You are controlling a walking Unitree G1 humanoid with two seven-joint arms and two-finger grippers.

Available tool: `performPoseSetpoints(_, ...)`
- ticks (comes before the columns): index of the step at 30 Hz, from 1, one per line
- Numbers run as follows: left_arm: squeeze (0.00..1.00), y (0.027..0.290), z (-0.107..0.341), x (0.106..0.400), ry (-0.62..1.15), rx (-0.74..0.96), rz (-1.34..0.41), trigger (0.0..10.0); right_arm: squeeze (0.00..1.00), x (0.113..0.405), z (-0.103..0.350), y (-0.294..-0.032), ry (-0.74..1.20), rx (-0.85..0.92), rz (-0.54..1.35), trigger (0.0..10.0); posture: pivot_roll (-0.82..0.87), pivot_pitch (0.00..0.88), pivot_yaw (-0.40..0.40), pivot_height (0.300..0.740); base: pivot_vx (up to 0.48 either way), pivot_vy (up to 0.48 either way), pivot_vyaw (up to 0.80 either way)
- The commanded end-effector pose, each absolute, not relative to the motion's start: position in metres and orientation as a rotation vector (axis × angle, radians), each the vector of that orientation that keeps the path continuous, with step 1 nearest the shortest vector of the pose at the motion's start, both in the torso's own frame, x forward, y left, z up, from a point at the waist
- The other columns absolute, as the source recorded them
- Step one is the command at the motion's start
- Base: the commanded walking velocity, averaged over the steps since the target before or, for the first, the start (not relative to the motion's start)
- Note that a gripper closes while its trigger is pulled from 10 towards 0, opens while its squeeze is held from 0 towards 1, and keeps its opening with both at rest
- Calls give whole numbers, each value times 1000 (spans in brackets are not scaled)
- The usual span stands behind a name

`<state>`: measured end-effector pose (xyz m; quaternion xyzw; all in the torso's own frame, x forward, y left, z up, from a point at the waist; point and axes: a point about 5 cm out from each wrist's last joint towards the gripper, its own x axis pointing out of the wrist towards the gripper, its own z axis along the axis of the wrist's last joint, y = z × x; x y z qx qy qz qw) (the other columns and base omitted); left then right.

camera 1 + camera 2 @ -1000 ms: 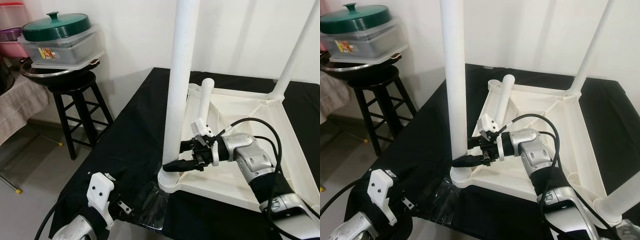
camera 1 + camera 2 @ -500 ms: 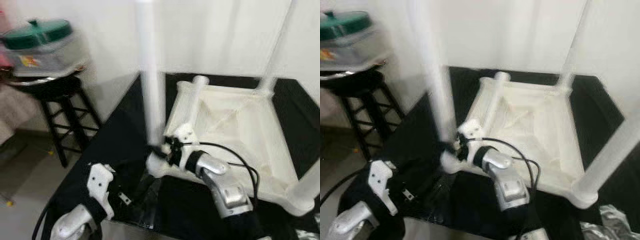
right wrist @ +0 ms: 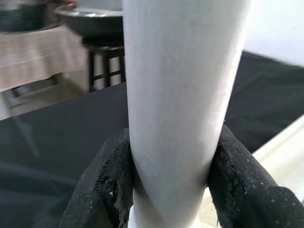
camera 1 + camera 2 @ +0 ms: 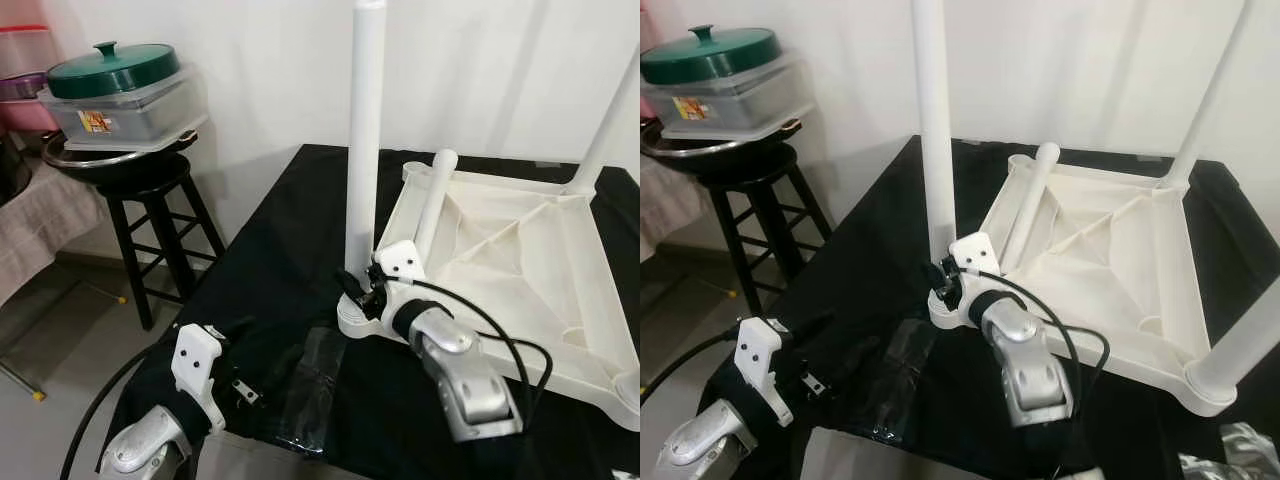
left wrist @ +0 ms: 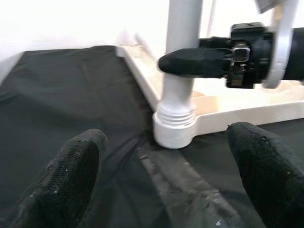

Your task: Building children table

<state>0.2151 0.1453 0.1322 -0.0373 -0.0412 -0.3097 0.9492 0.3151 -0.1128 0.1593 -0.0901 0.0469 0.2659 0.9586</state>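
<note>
A white children's table top (image 4: 520, 250) lies upside down on a black cloth (image 4: 270, 260). One white leg (image 4: 365, 130) stands upright in the near-left corner socket (image 4: 352, 322). My right gripper (image 4: 358, 290) is shut on this leg just above the socket, its black fingers (image 3: 107, 185) pressed on both sides of the tube. My left gripper (image 5: 166, 142) is open and holds nothing; it sits low at the cloth's front edge, facing the socket. A loose leg (image 4: 432, 200) lies along the far-left rim. Two more legs (image 4: 605, 130) (image 4: 1250, 340) stand in the right corners.
A crumpled clear plastic sheet (image 4: 305, 385) lies on the cloth in front of the socket. To the left, off the table, a black stool (image 4: 150, 180) carries a pan, a plastic box and a green-lidded pot (image 4: 115, 65). A white wall stands behind.
The whole view has shifted only slightly and is sharp, so the camera has barely moved. The right gripper stays shut on the upright leg near its base. The left gripper remains low at the front.
</note>
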Motion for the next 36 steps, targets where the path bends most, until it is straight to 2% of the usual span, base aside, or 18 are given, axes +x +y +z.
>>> performPoseSetpoints(1, 0, 146, 129, 217, -59, -106, -658, 10000, 188, 317, 163, -103, 115, -166, 648, 10000, -67, 24, 29, 740, 0, 0, 0)
performPoseSetpoints(3, 0, 145, 129, 217, -57, -113, -671, 10000, 188, 317, 170, -98, 99, -148, 704, 10000, -67, 24, 29, 740, 0, 0, 0)
performPoseSetpoints(4, 0, 145, 129, 217, -56, -118, -680, 10000, 490, 318, 175, -95, 84, -147, 748, 10000, -61, 22, 28, 740, 0, 0, 0)
performPoseSetpoints(5, 0, 144, 129, 217, -56, -120, -686, 10000, 490, 318, 178, -93, 76, -149, 775, 10000, -61, 22, 28, 740, 0, 0, 0)
performPoseSetpoints(6, 0, 143, 129, 217, -55, -122, -695, 10000, 1000, 319, 190, -95, 17, -160, 913, 10000, -45, 20, 23, 740, 0, 0, 0)
performPoseSetpoints(7, 0, 143, 129, 217, -55, -122, -695, 10000, 1000, 319, 190, -95, 17, -160, 913, 10000, -45, 20, 23, 740, 0, 0, 0)
performPoseSetpoints(9, 0, 142, 129, 217, -55, -124, -705, 10000, 1000, 319, 205, -101, -51, -201, 1138, 10000, -41, 19, 18, 740, 0, 0, 0)
performPoseSetpoints(10, 0, 142, 129, 217, -55, -124, -705, 10000, 1000, 319, 205, -101, -51, -201, 1138, 10000, -41, 19, 18, 740, 0, 0, 0)
performPoseSetpoints(11, 0, 141, 129, 218, -56, -125, -708, 10000, 353, 322, 209, -106, -53, -227, 1223, 10000, -36, 18, 16, 740, 0, 0, 0)
performPoseSetpoints(12, 0, 141, 129, 218, -56, -125, -708, 10000, 353, 322, 209, -106, -53, -227, 1223, 10000, -36, 18, 16, 740, 0, 0, 0)
performPoseSetpoints(13, 0, 140, 128, 218, -54, -120, -716, 10000, 0, 331, 212, -110, -30, -249, 1312, 10000, -29, 16, 15, 740, 0, 0, 0)
performPoseSetpoints(17, 0, 139, 128, 217, -53, -114, -722, 10000, 0, 339, 214, -111, -10, -237, 1351, 10000, -15, 13, 12, 740, 0, 0, 0)
performPoseSetpoints(18, 0, 139, 128, 217, -52, -110, -722, 10000, 0, 344, 212, -110, 9, -227, 1373, 7569, -5, 12, 9, 740, 0, 0, 0)
performPoseSetpoints(20, 0, 139, 127, 216, -52, -107, -723, 10000, 0, 348, 211, -110, 22, -220, 1398, 7569, -5, 12, 9, 740, 0, 0, 0)
performPoseSetpoints(21, 0, 139, 127, 216, -51, -105, -723, 10000, 0, 350, 210, -110, 37, -208, 1427, 0, -1, 13, 7, 740, 0, 0, 0)
performPoseSetpoints(29, 0, 140, 127, 215, -53, -109, -718, 10000, 0, 350, 202, -115, 90, -188, 1487, 0, -1, 18, 6, 740, 0, 0, 0)
performPoseSetpoints(33, 0, 140, 127, 214, -54, -106, -713, 10000, 0, 347, 189, -121, 119, -196, 1445, 0, -8, 24, 6, 740, 0, 0, 0)
performPoseSetpoints(36, 0, 142, 127, 213, -54, -109, -708, 10000, 0, 339, 166, -120, 161, -244, 1329, 0, -13, 29, -2, 740, 0, 0, 0)
